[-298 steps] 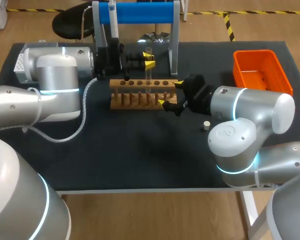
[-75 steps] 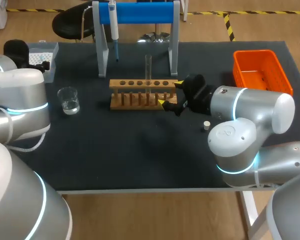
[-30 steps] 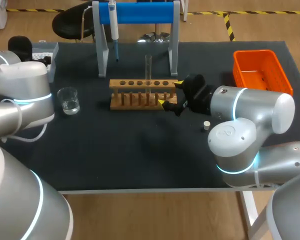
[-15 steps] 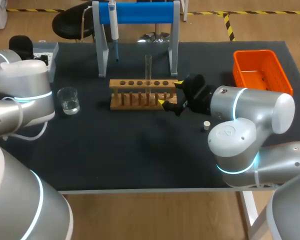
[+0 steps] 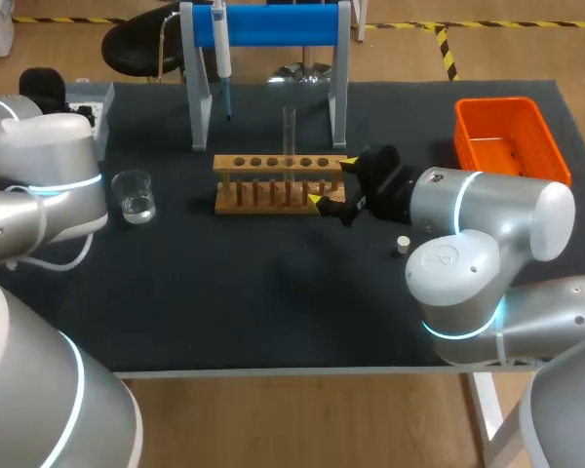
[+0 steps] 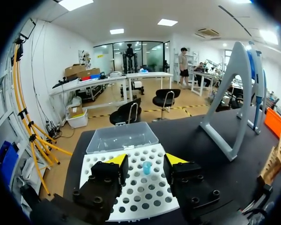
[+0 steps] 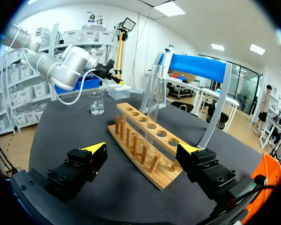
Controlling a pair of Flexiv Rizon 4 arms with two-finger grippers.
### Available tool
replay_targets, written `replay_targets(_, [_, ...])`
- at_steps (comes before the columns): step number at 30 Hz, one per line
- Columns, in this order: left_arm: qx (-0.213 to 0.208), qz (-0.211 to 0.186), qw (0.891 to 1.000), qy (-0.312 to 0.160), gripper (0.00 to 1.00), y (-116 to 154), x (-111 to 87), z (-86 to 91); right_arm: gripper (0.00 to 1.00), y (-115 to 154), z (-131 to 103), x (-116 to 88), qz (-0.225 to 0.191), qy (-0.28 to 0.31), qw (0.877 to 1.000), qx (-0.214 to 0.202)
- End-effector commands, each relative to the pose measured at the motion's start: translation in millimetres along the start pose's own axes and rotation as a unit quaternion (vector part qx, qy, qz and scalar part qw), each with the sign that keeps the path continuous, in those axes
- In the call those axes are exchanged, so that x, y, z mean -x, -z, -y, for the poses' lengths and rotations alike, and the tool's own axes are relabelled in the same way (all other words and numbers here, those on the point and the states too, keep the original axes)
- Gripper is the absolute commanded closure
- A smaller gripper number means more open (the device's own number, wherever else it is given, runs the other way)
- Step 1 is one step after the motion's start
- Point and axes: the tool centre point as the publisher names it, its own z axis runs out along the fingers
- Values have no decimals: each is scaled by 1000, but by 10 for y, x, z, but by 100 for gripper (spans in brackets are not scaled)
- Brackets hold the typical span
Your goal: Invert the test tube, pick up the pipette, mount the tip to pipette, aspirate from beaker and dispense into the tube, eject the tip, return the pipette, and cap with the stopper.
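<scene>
- The left tool (image 6: 146, 159) hovers open and empty just above the white tip box (image 6: 131, 199) at the far left corner of the surface (image 5: 273, 302). A single blue tip (image 6: 146, 168) stands in the perforated plate, directly between the spread fingers.
- The right tool (image 7: 143, 149) is also open and holds nothing. Its yellow-tipped fingers are spread wide on either side of the right end of the wooden rack (image 5: 273, 162), apparently without touching it.
- The glass test tube (image 5: 289, 127) stands upright in a rack hole right of the middle. By this showing, the tube step looks finished.
- The pipette (image 5: 220, 44) hangs untouched on the blue-barred stand (image 5: 273, 24) behind the rack, well apart from both tools. Grasping the blue tip appears to be the step in hand, not yet done.
- The beaker (image 5: 134, 195), holding a little clear liquid, sits on the surface to the left of the rack, near the left arm.
- The small pale stopper (image 5: 403, 245) lies on the surface beside the right arm. The orange bin (image 5: 494, 101) sits at the far right corner.
- The next move likely calls for the left arm to stay at the tip box and grasp the blue tip. There it must close squarely on the tip and lift it clear of the plate without knocking the box. Only then can the lone blue tip go onto the pipette.
</scene>
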Motion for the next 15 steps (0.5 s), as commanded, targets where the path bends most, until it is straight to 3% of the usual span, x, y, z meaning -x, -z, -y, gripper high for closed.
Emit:
replay_targets(1, [0,0,1000,-1,55,-57,3,-7,0,4,-3,-1,0,0,1000,-1])
replay_targets(15, [3,-3,1000,1,60,-106,-4,-30,0,4,-3,-1,0,0,1000,-1])
